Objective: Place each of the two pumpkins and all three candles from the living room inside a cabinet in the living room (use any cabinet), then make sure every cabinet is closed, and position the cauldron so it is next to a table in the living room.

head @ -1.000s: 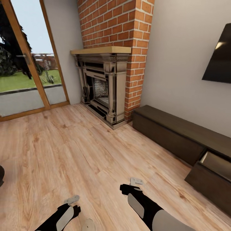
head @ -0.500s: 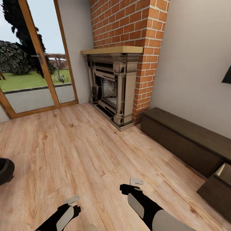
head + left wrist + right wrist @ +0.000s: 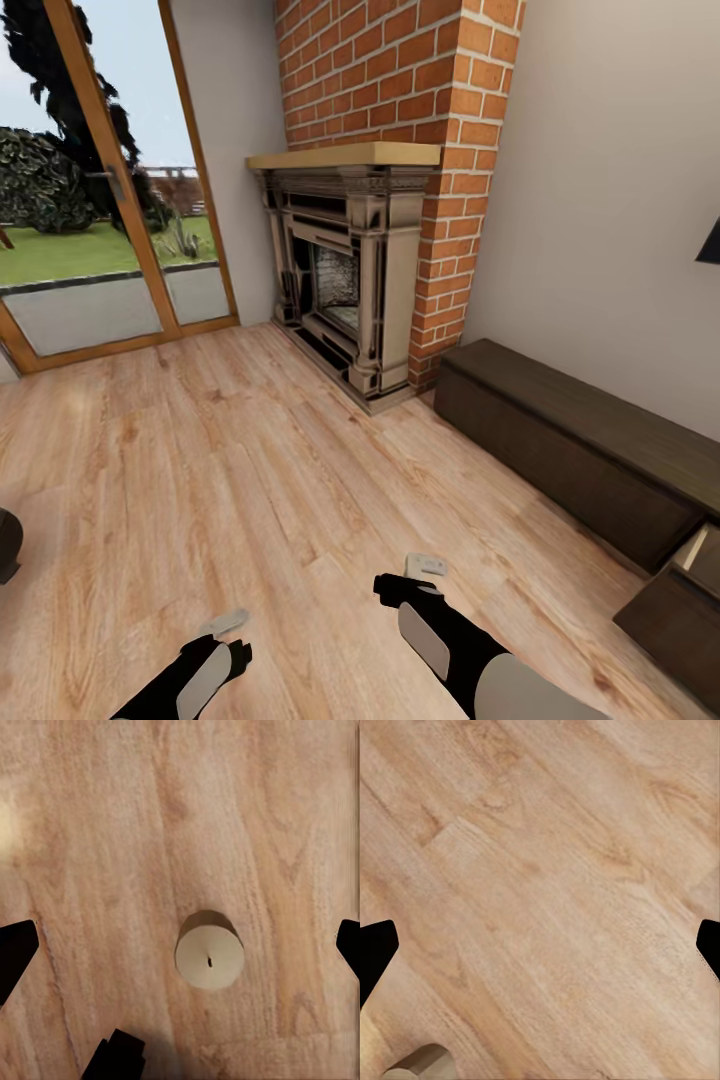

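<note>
One candle (image 3: 210, 958) stands upright on the wood floor (image 3: 250, 470) directly under the left gripper (image 3: 180, 945), seen from above in the left wrist view as a pale disc with a small wick; the black fingertips (image 3: 15, 949) sit at the far edges of that picture, so the jaws are spread wide and hold nothing. The right gripper (image 3: 540, 945) is likewise fully parted and empty over bare boards, with a pale rounded edge at 7 o'clock in its view that cannot be identified.

Compared with half a second ago, the whole head view has slid slightly: the fireplace (image 3: 345, 270) and glass door (image 3: 100, 190) sit a touch further toward 9 o'clock, and the dark rounded object (image 3: 6, 545) at 8 o'clock, possibly the cauldron, shows less of itself. That reads as the camera turning, not the things moving. Both arms keep the same pose at 6 o'clock.

The cabinet (image 3: 570, 440) runs along the wall at 4 o'clock, its far drawer (image 3: 690, 590) pulled open at the picture's edge. The candle seems lined up for a pick, and the open drawer looks like its likely destination
</note>
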You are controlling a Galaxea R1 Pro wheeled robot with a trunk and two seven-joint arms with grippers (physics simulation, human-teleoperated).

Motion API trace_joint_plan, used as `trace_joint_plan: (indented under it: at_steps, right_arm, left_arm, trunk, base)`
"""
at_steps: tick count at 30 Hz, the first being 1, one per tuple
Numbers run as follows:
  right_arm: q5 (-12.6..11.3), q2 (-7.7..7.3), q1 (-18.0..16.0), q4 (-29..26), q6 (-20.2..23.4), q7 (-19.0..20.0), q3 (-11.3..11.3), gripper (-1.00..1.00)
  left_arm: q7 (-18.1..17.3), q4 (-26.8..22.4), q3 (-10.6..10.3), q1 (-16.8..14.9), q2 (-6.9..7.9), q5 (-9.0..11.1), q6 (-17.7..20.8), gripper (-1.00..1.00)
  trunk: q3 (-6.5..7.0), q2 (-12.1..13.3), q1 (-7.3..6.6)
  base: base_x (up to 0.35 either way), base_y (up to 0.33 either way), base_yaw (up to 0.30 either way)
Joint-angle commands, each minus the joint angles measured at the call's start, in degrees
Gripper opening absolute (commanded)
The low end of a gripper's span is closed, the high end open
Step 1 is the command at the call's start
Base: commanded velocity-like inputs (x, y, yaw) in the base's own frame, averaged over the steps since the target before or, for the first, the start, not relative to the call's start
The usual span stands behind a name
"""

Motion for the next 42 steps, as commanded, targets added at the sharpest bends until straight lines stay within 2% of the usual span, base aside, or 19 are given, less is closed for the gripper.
trace_joint_plan:
  at_steps: [1, 26, 28, 31, 35, 38, 42]
  right_arm:
    - [-0.3, -0.06, -0.1, -0.1, 0.2, -0.4, 0.4, 1.00]
    - [-0.3, -0.07, 0.0, -0.1, 0.2, -0.4, 0.4, 1.00]
    - [-0.3, -0.07, -0.1, -0.1, 0.2, -0.4, 0.4, 1.00]
    - [-0.3, -0.07, -0.1, -0.1, 0.2, -0.4, 0.4, 1.00]
    - [-0.2, -0.31, -0.1, -0.1, 0.2, -0.3, 0.4, 1.00]
    - [-0.2, -0.51, -0.1, -0.2, 0.1, -0.2, 0.4, 1.00]
    - [-0.2, -0.62, -0.1, -0.2, 0.1, 1.6, 0.3, 1.00]
  left_arm:
    - [0.5, -0.1, -0.5, 0.0, 0.09, 0.4, 0.2, 1.00]
    - [0.3, -0.2, -0.2, 0.0, 0.17, 1.2, 0.3, 1.00]
    - [-0.8, -0.2, -0.2, 0.0, 0.17, 1.2, 0.3, 1.00]
    - [-5.5, -0.2, -0.1, 0.0, 0.63, 1.2, 0.4, 1.00]
    - [-13.6, -0.1, 0.0, 0.0, 3.75, 1.6, 0.9, 1.00]
    - [-18.4, 0.8, 0.1, 0.0, 5.46, 1.8, 1.1, 1.00]
    - [-19.7, 1.8, 0.1, 0.0, 5.94, 1.8, 1.1, 1.00]
  trunk:
    - [-0.05, 0.0, 0.01]
    - [-0.05, 0.0, 0.01]
    - [-0.41, -0.8, 0.45]
    - [-0.95, -2.0, 1.11]
    - [-1.67, -3.6, 1.99]
    - [-2.21, -4.8, 2.65]
    - [-2.93, -6.4, 3.53]
  base:
    - [0.172, -0.038, 0.000]
    - [0.049, 0.012, 0.000]
    - [0.000, 0.000, 0.000]
    - [0.000, 0.000, 0.000]
    - [0.000, 0.000, 0.000]
    - [0.000, 0.000, 0.000]
    - [0.000, 0.000, 0.000]
